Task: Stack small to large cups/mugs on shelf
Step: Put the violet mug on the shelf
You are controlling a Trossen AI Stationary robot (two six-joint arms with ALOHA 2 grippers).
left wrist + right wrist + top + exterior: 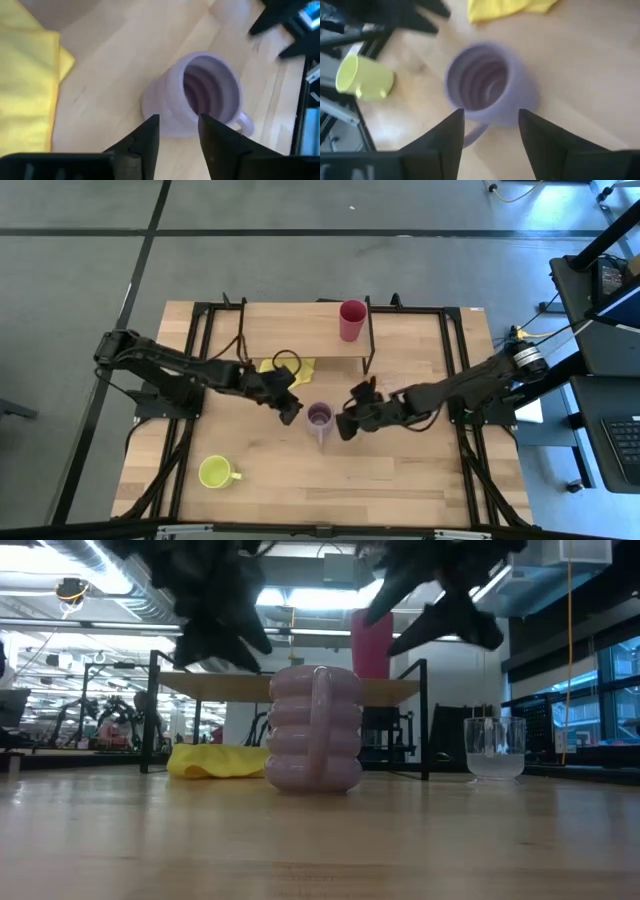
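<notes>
Lilac mug [319, 417] is stood upright on the desk [400, 480] at centre, flanked by left gripper [290, 408] at 9 o'clock and right gripper [350, 423] at 3 o'clock. Both are parted, nothing is held. Red cup [352, 320] is set on the shelf [290, 330] at 12 o'clock; the lilac mug is likely meant to follow it there.

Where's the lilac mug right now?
The lilac mug stands upright mid-table in the high view, between the left claw and right claw, before the shelf.
</notes>
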